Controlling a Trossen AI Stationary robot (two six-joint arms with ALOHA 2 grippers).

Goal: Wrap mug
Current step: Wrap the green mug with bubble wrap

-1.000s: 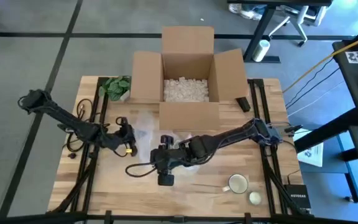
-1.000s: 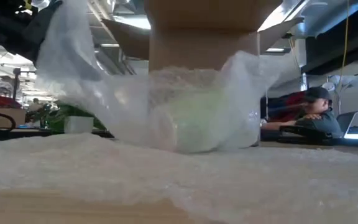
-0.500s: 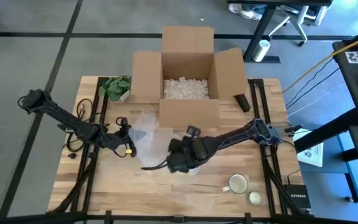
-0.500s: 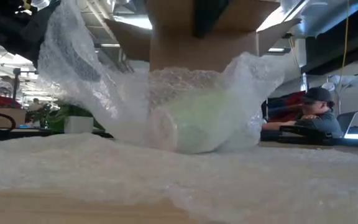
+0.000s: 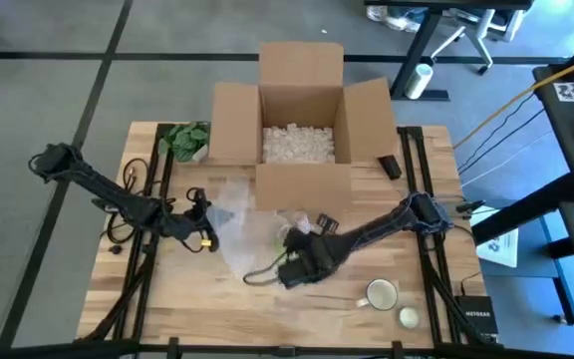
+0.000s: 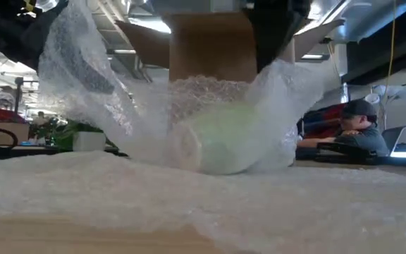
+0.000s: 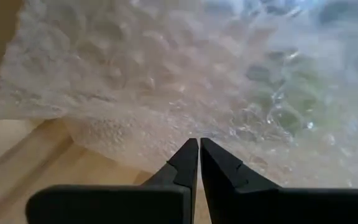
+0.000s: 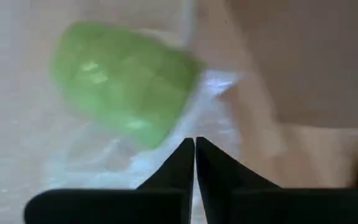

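While the pale green mug [image 6: 220, 141] lies on its side at mid-table, just near of the open brown cardboard box [image 5: 300, 110], a sheet of clear bubble wrap [image 6: 104, 106] surrounds it, raised on both sides. The right gripper [image 8: 194, 152] has its fingers pressed together above the sheet and the mug. The left gripper [image 7: 199, 155], fingers closed on the wrap, holds the left edge up. The folding step appears to be in hand. The next move likely calls for drawing one raised flap across the mug, keeping tension so the mug does not roll.
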